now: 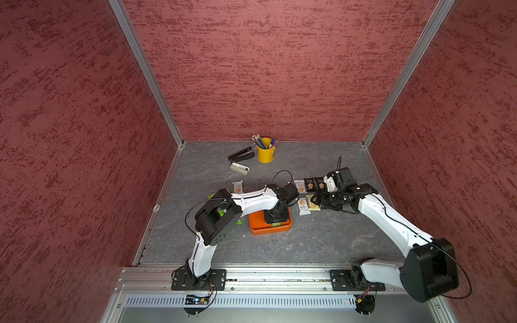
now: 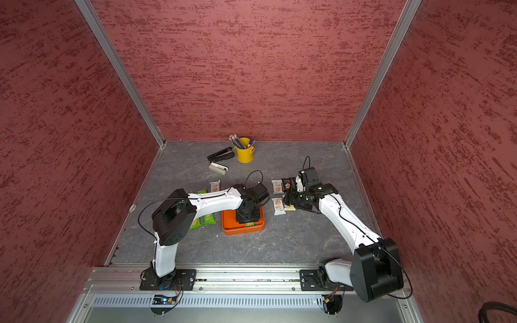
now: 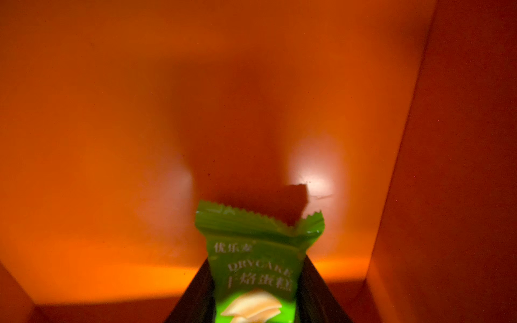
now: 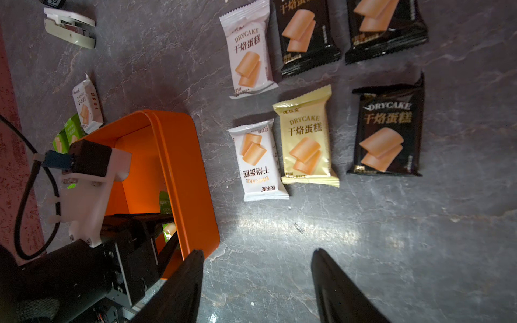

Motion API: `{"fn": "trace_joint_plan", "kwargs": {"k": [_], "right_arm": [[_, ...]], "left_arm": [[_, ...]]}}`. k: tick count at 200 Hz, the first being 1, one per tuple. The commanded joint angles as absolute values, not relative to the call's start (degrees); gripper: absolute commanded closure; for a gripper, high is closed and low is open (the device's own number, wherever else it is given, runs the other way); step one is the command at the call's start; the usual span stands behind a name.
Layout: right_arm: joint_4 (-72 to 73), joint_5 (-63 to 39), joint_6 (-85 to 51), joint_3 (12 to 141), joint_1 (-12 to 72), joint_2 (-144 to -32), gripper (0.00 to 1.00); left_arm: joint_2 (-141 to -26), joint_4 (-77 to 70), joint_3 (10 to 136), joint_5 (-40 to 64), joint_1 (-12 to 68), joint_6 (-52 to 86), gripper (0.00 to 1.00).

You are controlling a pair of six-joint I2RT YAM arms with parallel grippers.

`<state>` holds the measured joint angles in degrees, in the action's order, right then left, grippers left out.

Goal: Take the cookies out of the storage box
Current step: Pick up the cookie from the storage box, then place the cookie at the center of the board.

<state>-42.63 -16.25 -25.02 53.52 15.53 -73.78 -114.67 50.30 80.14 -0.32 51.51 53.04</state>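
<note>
Left wrist, left tool (image 3: 256, 258) pinching green cookie (image 3: 258, 237) in storage box (image 3: 112, 139), right tool (image 4: 258, 249) spread

My left fingers (image 3: 317, 296) pinch a green cookie packet (image 3: 258, 260) inside the orange storage box (image 1: 256, 224); the other cookies (image 4: 306, 139) lie flat outside, either side.

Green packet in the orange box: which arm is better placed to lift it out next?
Left. The left gripper is down inside the storage box, shut on the green packet. The right gripper hangs open over the table outside the box, beside the laid-out packets.
</note>
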Motion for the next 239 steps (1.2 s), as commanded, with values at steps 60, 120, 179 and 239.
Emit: {"fn": "trace_joint_plan", "kwargs": {"k": [60, 120, 179, 239], "right_arm": [[-43.6, -14.33, -24.51, 55.88, 14.92, -74.44, 0.34], [-42.83, -14.46, -25.05, 56.76, 14.89, -75.26, 0.34], [-37.16, -17.63, -28.41, 56.58, 14.85, -79.29, 0.34], [-34.29, -16.87, -31.77, 61.65, 16.43, -85.07, 0.35]], "left_arm": [[-113.35, 49.28, 80.35, -3.29, 46.42, 50.31, 0.59], [-110.91, 51.12, 82.63, -3.72, 42.83, 47.79, 0.59], [-103.86, 54.3, 81.9, -5.24, 37.41, 44.23, 0.59], [-97.39, 56.74, 79.24, -4.03, 26.05, 36.69, 0.59]]}}
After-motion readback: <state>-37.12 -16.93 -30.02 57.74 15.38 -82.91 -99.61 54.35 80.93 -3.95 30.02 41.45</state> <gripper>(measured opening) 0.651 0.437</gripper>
